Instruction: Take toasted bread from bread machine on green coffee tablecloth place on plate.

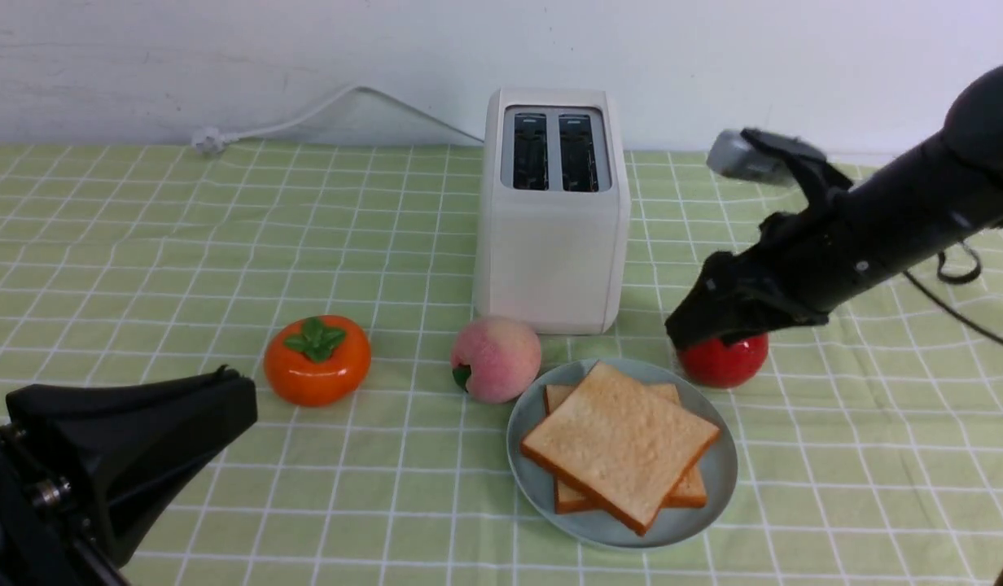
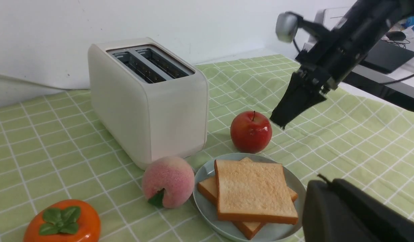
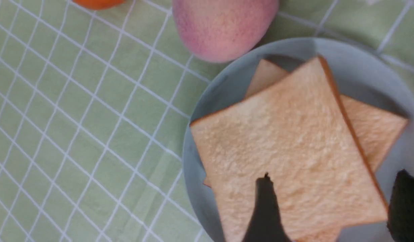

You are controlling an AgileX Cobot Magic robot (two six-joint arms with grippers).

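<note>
Toast on plate — toaster behind, peach left.

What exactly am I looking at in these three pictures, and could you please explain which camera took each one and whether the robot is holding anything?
This is a robot with two arms. The front picture looks forward from between them: the left gripper is on the left, closed, and the right gripper on the right, open. The other two come from cameras on the arms' wrists.

On a green gridded tablecloth stands a white two-slot toaster, its slots empty. In front are an orange persimmon, a peach, a red apple and a plate with two slices of toast, one lying askew on the other. Neither gripper holds anything.
</note>
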